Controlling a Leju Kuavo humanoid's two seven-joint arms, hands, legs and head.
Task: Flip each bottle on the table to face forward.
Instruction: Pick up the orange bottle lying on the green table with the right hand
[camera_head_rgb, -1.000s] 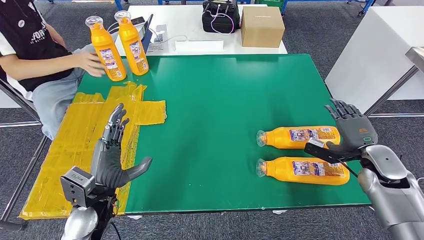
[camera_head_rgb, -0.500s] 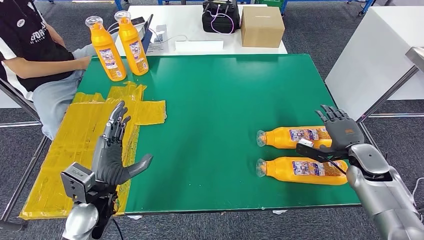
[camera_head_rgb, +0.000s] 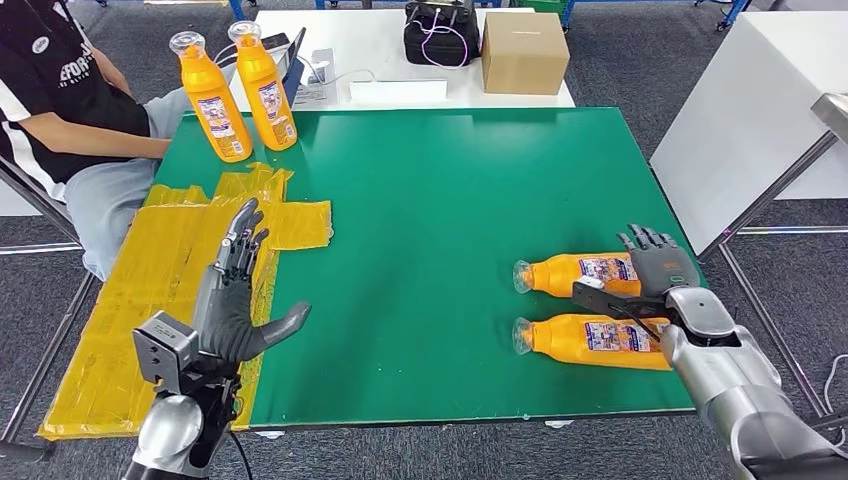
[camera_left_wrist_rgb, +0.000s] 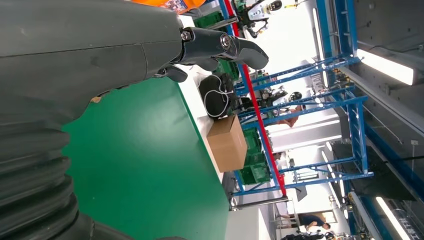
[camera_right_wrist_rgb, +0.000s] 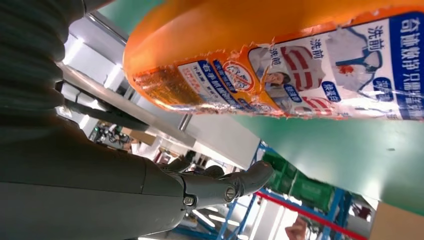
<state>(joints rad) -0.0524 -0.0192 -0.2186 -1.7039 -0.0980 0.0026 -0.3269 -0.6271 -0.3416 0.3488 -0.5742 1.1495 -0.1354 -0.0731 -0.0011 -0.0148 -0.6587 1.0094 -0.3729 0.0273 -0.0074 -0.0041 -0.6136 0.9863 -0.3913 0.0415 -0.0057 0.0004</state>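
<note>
right robot hand near two lying bottles

the right robot hand (camera_head_rgb: 655, 272) is hovering released, holding nothing, over the far bottle (camera_head_rgb: 575, 274); the near bottle (camera_head_rgb: 590, 340) is lying just beside on the counter (camera_head_rgb: 450, 200). a careless touch could be rolling either one away. the left robot hand (camera_head_rgb: 235, 290) is waiting released.

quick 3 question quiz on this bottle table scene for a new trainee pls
1. True or false: all four orange bottles stand upright on the green table.
2. Which hand is at the two lying bottles? A) left hand B) right hand C) the seated person's hand
3. Fill in: the left hand hovers open over the ____ taped patch.

Key
1. False: the two upright bottles stand at the far left corner, while the farther lying bottle and the nearer lying bottle lie on their sides.
2. B: the right hand reaches over them, fingers spread, not yet gripping.
3. yellow
</note>
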